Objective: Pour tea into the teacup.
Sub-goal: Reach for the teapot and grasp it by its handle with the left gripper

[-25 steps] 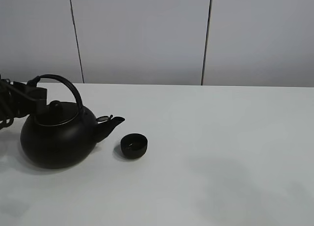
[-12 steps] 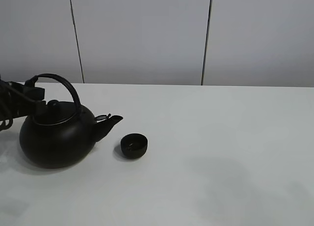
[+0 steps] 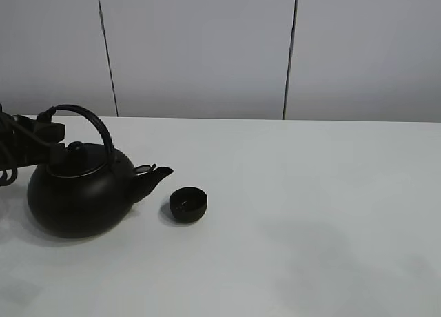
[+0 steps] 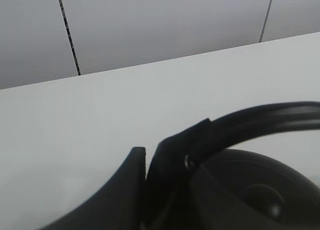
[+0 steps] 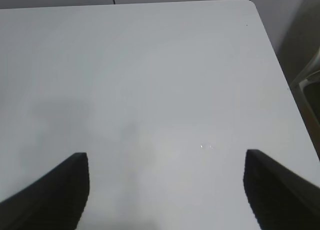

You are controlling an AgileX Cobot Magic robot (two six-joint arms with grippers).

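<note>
The kettle (image 3: 79, 200) sits slightly lower than before, the left tool (image 3: 49, 132) clamped on its handle (image 3: 96, 124). The right tool (image 5: 165, 180) is spread apart, and the teacup (image 3: 188, 204) is unmoved.

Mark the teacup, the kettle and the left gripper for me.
teacup (image 3: 188, 205), exterior high view, its outer wall.
kettle (image 3: 79, 200), exterior high view, its round body.
left gripper (image 4: 149, 157), left wrist view, between its fingertips.
</note>
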